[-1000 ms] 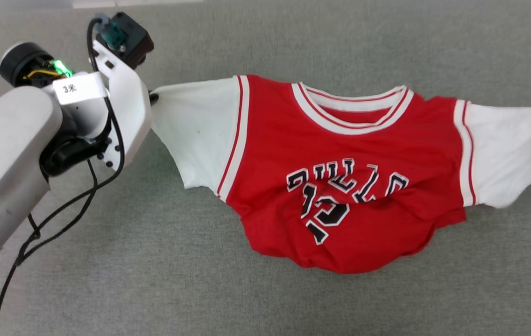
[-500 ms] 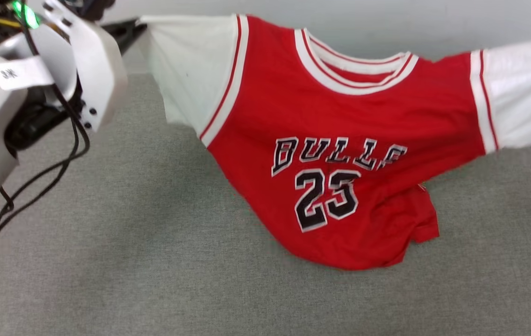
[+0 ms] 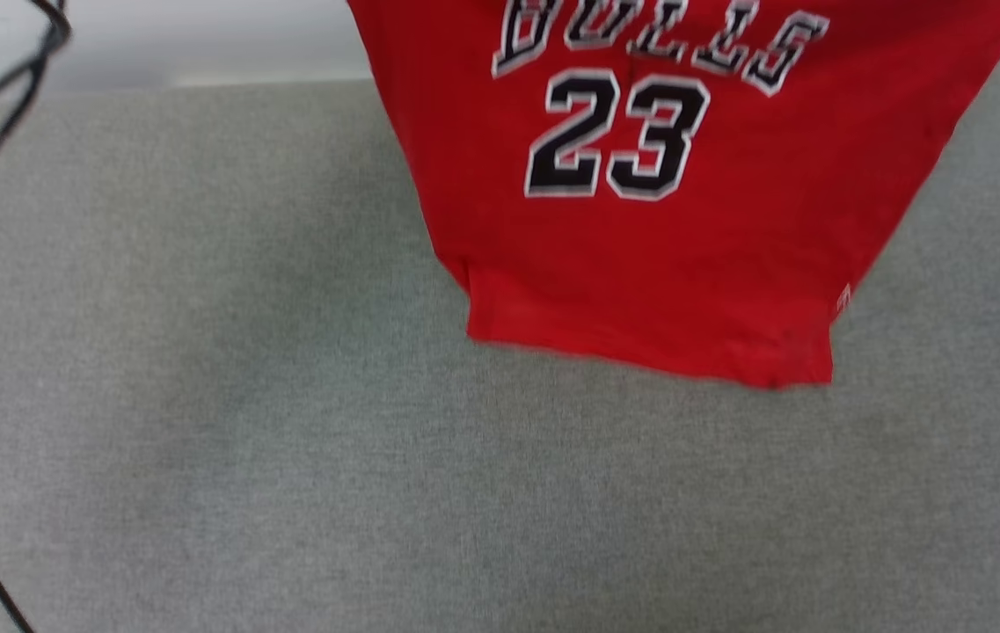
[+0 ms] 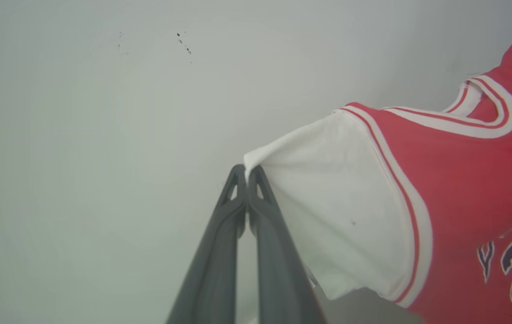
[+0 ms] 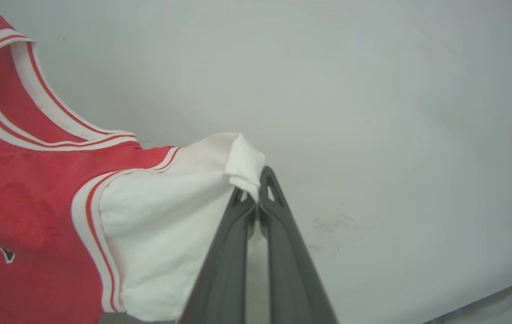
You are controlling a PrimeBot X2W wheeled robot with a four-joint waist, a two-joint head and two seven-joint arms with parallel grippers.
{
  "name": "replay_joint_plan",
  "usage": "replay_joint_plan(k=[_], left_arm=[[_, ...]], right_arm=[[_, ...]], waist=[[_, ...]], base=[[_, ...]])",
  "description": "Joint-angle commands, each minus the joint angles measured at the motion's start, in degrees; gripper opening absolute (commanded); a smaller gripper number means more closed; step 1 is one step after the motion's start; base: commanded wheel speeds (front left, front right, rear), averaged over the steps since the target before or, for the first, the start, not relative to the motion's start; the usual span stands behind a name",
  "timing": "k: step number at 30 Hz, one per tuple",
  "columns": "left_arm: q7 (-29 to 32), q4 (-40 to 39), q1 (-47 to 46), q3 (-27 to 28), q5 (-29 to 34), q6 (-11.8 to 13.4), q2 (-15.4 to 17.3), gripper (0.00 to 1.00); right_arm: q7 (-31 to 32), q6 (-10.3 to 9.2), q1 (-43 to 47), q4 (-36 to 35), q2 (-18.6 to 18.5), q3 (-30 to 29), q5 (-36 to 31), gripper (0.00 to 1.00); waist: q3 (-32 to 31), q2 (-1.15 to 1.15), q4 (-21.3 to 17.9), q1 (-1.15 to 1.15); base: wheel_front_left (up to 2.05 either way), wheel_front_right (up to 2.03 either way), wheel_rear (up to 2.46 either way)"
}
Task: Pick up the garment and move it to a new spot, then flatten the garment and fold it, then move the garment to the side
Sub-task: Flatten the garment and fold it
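Holding the garment point(image 3: 640, 237) up in the air by its two white sleeves, chest print facing the head camera and reading upright. Pinching the outer corner of the left sleeve point(image 4: 328, 202) with the left tool point(image 4: 247, 172), fingers pressed together on the cloth in front of a pale wall point(image 4: 102, 112). Pinching the bunched tip of the right sleeve point(image 5: 165, 225) with the right tool point(image 5: 253, 183) in the same way, clenched on fabric. Stretched sleeve to sleeve, so with the long axis running straight across from one tool to the other and the red body dropping below that line to the hem point(image 3: 649, 338). From the left tool, lying off toward the robot's right; from the right tool, off toward the robot's left; equally close to both arms, one end apiece. In the head view, hanging right of centre over the grey tabletop point(image 3: 288, 457), hem low above it or perhaps brushing it, hard to say which; a black cable point(image 3: 55, 48) looping at the left edge, well apart. Judged as the carry to a new spot, flattening and folding not yet begun. For laying down: hold both tools level and apart, lower hem first, then draw back to spread the body without bunching.
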Motion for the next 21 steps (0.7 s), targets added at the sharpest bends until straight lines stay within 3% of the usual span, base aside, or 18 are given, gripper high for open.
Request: replay_joint_plan(k=[1, 13, 21], left_arm=[[-1.15, 2.42, -3.42, 0.72, 1.34, 0.35, -1.02, 0.00], [-11.14, 16.95, -19.86, 3.74, 6.70, -0.16, -6.31, 0.00], [-16.56, 24.33, -21.74, 2.90, 7.30, -1.32, -8.78, 0.00]], right_arm=[[-0.98, -0.03, -4.86, 2.16, 1.98, 0.92, -2.12, 0.00], [-8.28, -0.03, -27.19, 16.80, 10.47, 4.14, -10.70, 0.00], [-12.63, -0.03, -31.28, 24.01, 14.41, 7.42, -11.88, 0.00]], waist=[[2.87, 0.00, 0.21, 0.00], [11.56, 0.00, 0.37, 0.00], [15.07, 0.00, 0.41, 0.00]], base=[[0.00, 0.00, 0.00], [0.00, 0.00, 0.00], [0.00, 0.00, 0.00]])
